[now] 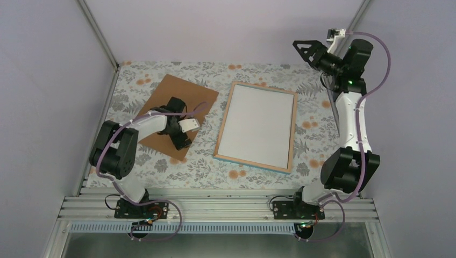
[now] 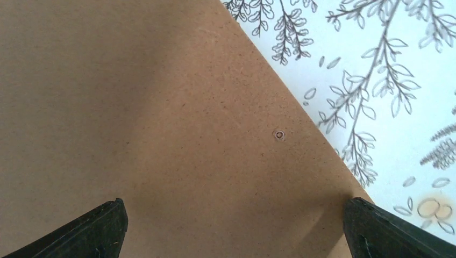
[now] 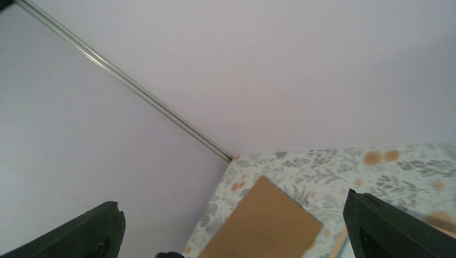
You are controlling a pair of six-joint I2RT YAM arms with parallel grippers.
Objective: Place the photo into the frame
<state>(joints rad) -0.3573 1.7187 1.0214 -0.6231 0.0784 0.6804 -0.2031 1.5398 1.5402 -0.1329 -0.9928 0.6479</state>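
Pale lilac walls [image 1: 215,27] enclose a table [image 1: 199,166] covered with a cloth printed in grey leaves and orange blooms; a metal rail [image 1: 215,207] along its near edge carries both arm bases. The frame [image 1: 293,131] lies flat on the right-centre of the table with its light wood side up, a thin turquoise line showing along its outer edge and its long sides tilted slightly clockwise. A pale sheet [image 1: 258,126] fills the frame's opening; whether this is the photo's white back cannot be told, and no printed side is visible in any view. A brown board [image 1: 166,88] [image 2: 161,107] [image 3: 263,226] lies flat on the left of the table, turned diagonally, apart from the frame with a strip of cloth between them. The left arm [image 1: 115,153] reaches forward over the board, and the left tool [image 1: 178,133] [image 2: 235,203] points down above the board's near right part, released, its two black fingers [image 2: 102,228] spread wide with nothing between them. Whether the fingertips touch the board cannot be told. The right arm [image 1: 352,121] stands tall at the far right corner, lifted clear of the table. The right tool [image 1: 302,49] [image 3: 234,207] points left toward the far wall, released, its fingers [image 3: 376,228] wide apart and holding nothing. In the left wrist view a small round rivet [image 2: 279,135] sits in the board close to the edge that borders the cloth.
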